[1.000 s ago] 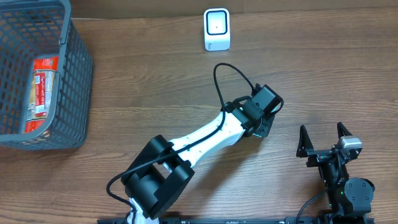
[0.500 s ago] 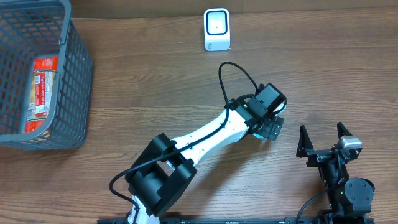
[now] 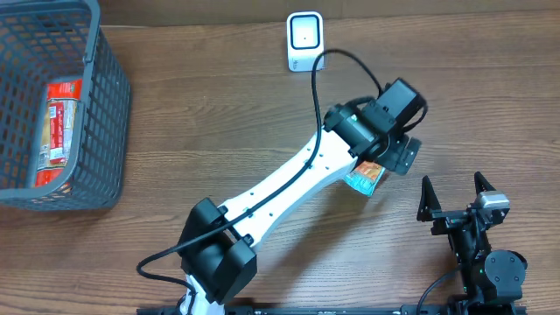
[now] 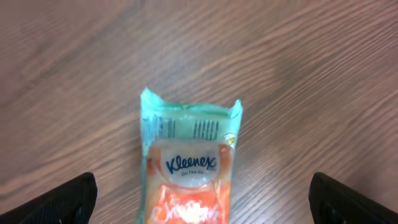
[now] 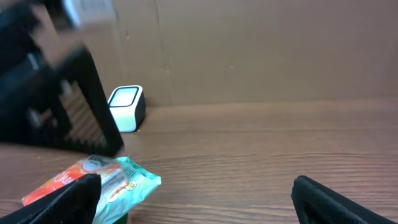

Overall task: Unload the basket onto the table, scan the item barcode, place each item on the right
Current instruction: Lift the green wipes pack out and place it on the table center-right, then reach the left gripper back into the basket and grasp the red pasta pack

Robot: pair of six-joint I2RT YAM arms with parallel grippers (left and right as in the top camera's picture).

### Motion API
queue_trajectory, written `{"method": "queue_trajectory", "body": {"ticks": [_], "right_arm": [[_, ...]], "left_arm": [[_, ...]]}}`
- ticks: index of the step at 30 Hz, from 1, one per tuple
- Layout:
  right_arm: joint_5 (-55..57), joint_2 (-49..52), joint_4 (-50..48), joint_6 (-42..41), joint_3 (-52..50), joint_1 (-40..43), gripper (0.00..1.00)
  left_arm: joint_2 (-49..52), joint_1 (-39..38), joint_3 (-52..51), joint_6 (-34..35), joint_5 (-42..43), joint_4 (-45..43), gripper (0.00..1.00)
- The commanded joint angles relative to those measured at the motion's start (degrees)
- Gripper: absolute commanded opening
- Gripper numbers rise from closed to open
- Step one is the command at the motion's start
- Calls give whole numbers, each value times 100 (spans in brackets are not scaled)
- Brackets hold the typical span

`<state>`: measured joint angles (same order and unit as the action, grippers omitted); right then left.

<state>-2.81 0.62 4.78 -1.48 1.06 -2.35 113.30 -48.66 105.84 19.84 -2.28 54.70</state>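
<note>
The item, an orange and teal Kleenex tissue pack [image 3: 366, 179], lies flat on the wooden table, free of both grippers. In the left wrist view the pack [image 4: 189, 168] sits straight below, its teal end flap showing fine printed lines. My left gripper [image 3: 401, 156] hangs above and slightly behind the pack, open, and its black fingertips [image 4: 68, 200] stand wide on either side. The white scanner [image 3: 304, 41] stands at the table's back edge. My right gripper [image 3: 455, 199] rests open at the front right, seeing the pack [image 5: 118, 179] just to its left.
A grey plastic basket [image 3: 105, 105] at the far left holds a red packet [image 3: 59, 118]. The left arm's white link [image 3: 297, 188] stretches diagonally across the table middle. A cardboard wall [image 5: 261, 50] backs the table behind the scanner [image 5: 127, 107].
My left gripper opened, let go of the tissue pack and rose away toward the back right. The pack now lies uncovered on the table. The right arm has not moved.
</note>
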Motion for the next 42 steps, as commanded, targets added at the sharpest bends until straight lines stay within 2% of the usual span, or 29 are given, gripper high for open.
{"method": "queue_trajectory", "body": {"ticks": [1, 6, 11, 18, 23, 25, 30, 35, 39, 42], "right_arm": [[-31, -46, -17, 2, -61, -24, 100], [-31, -46, -17, 2, -61, -24, 100], [-31, -46, -15, 2, -61, -24, 100], [-31, -46, -17, 2, -61, -24, 100], [-31, -46, -15, 2, -61, -24, 100], [-31, -46, -15, 2, -61, -24, 100], [-31, -46, -17, 2, -61, -24, 100], [-31, -46, -17, 2, -61, -24, 100], [-31, -46, -17, 2, -61, -24, 100], [-31, -46, -15, 2, -61, -24, 100]], "left_arm": [[15, 205, 811, -369, -356, 400, 100], [15, 796, 1880, -632, -968, 1456, 100], [15, 1773, 3108, -839, -1812, 2516, 99], [13, 3740, 4461, -1213, -1816, 2977, 100], [17, 5250, 4586, -1217, -1582, 2981, 99], [24, 6092, 4566, -1217, -1346, 2949, 99], [28, 7318, 4566, -1543, -549, 2625, 100], [85, 8286, 4509, -1777, -378, 2555, 99], [339, 8824, 4415, -1875, -310, 2559, 100], [656, 9090, 4413, -2142, 55, 2551, 100]]}}
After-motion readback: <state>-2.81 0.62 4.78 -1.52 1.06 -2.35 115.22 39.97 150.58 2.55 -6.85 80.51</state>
